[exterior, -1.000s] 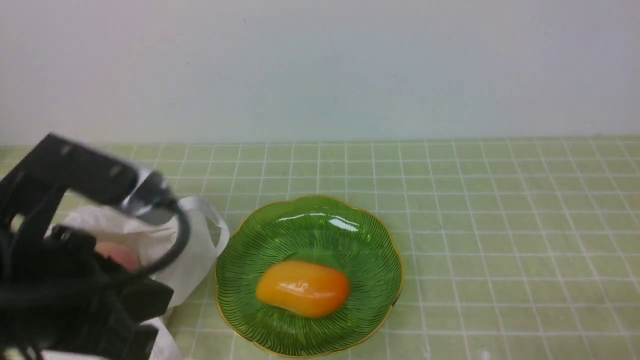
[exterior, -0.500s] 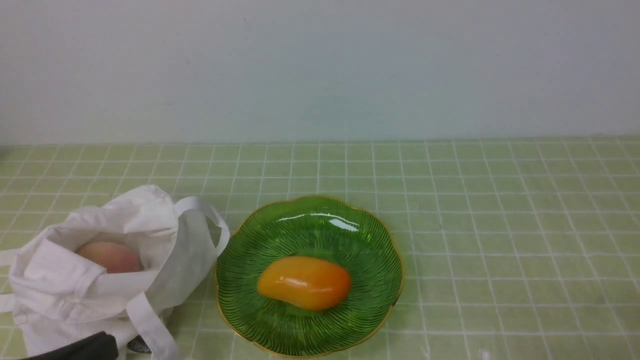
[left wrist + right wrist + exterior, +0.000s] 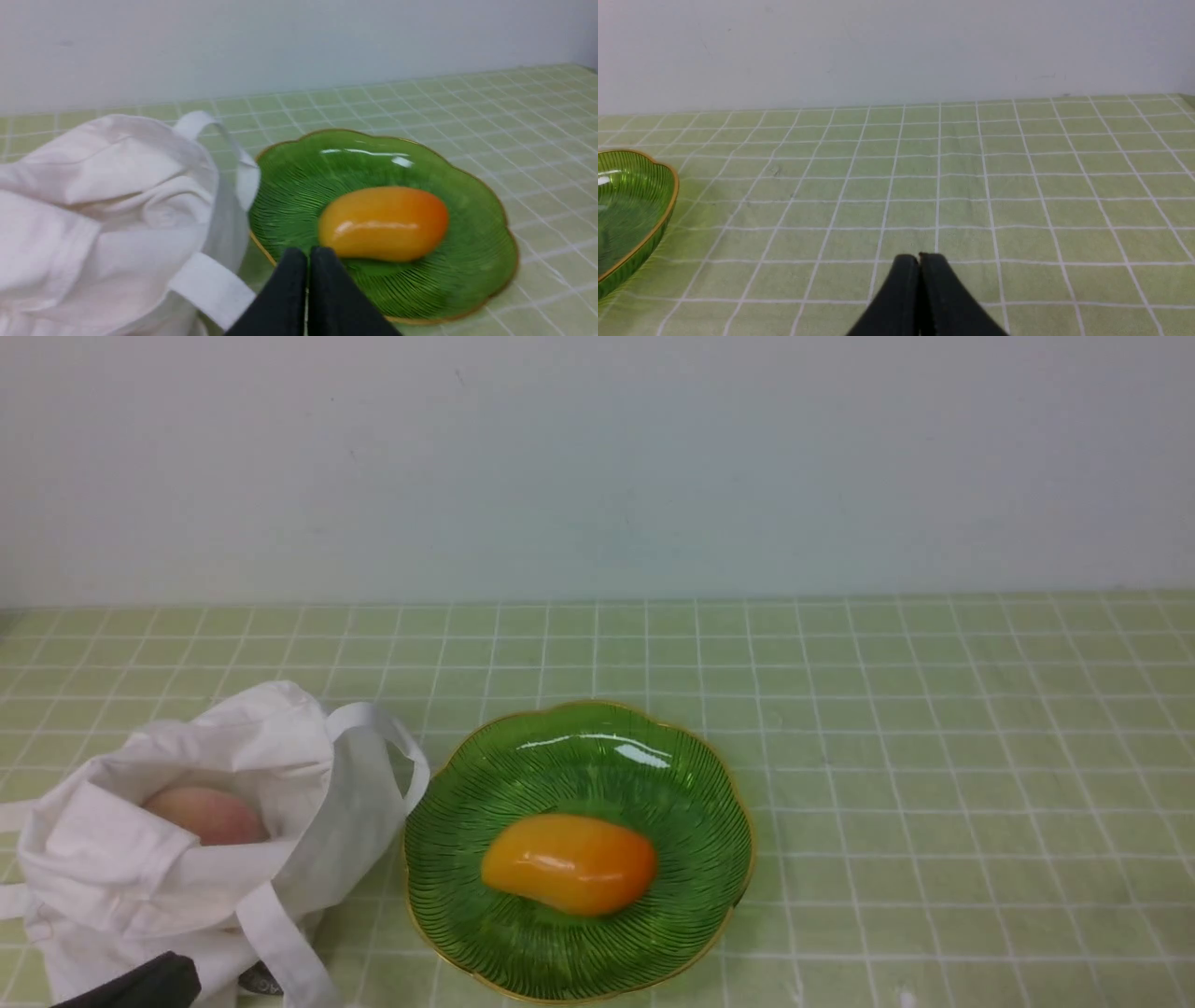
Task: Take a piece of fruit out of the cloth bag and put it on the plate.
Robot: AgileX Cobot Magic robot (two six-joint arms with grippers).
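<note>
Table cover, green with a white grid, spans the whole work surface. We find the cloth bag slumped at the robot's left, mouth open upward, with one strap draped toward the plate. The plate sits just beside the bag, about mid-table.

An orange fruit lies in the plate's hollow, its long axis running across the table from left to right. It is clear of the bag and nothing is gripping it. A pink fruit sits inside the bag, partly hidden by folds.

The left claw has its jaws pressed together and empty. In the front view only a dark corner of it shows at the near left edge, on the robot's side of the bag. The right claw is likewise closed on nothing and is well apart from the plate, over bare cover.

We judge the placement complete, with one fruit resting on the plate. Should a further pick be called for, the pink fruit lies ahead of the left claw. The left arm is plainly the nearer one, and its jaws would have to part first.
</note>
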